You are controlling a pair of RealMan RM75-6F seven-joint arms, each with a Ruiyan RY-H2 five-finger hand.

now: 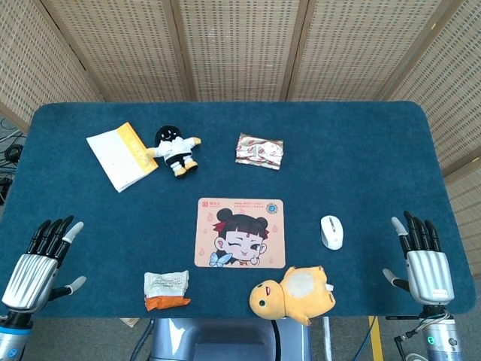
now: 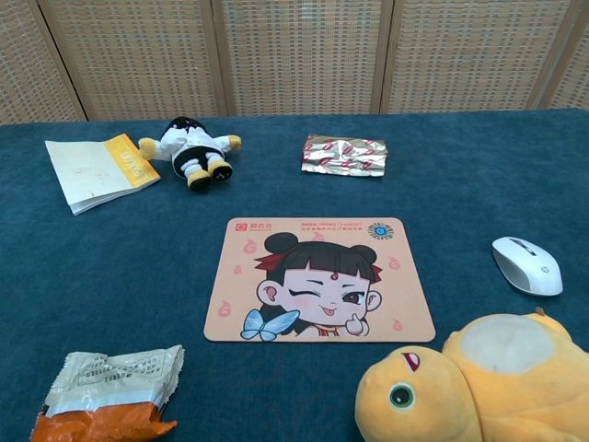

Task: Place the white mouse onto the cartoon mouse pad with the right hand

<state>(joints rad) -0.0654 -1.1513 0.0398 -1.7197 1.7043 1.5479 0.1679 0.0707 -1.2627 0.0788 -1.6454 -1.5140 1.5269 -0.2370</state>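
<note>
Mouse (image 1: 331,232): on the table, right of the pad (image 1: 240,232), apart from it.
Right hand (image 1: 422,259): empty, fingers spread.
Left hand (image 1: 41,259): empty, fingers spread.

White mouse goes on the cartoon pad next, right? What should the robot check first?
1. White mouse in plain sight, nothing on it: ok.
2. Right robot hand holds nothing, fingers apart: ok.
3. Cartoon mouse pad top bare, room for the mouse: ok.
4. Way from mouse to pad free: ok, though the yellow plush toy lies close below.
5. Left robot hand far from the pad, holding nothing: ok.
6. Right hand can reach the mouse: cannot tell for sure, looks likely.
</note>
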